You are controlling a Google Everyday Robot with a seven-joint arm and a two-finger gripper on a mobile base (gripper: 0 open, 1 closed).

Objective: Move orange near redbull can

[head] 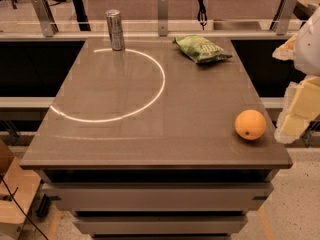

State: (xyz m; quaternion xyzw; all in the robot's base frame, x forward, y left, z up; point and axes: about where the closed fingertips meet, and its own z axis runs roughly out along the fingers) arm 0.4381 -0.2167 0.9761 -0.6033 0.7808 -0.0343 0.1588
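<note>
The orange (pixel 250 124) sits nearest, by the front right corner of the surface (pixel 150 139), close to the right edge and a little back from the front edge. It is round and bright orange, with smooth skin, a soft sheen across its top and a darker, shaded underside. It rests on the brown top by itself. Just beside it, off the right edge of the surface, hangs the pale cream hand (pixel 297 111). It is partly cut off by the side of the view and appears clear of the fruit. It is released, not clenched. Farther back, a thin bright arc of reflected light (pixel 163 81) curves over the left and middle of the surface. At the far edge, right of the middle, lies a flat, crumpled green snack bag (pixel 202 49). The redbull can (pixel 115 29), tall, slim and silver-grey, stands upright at the far edge left of the middle, well apart from the orange.
</note>
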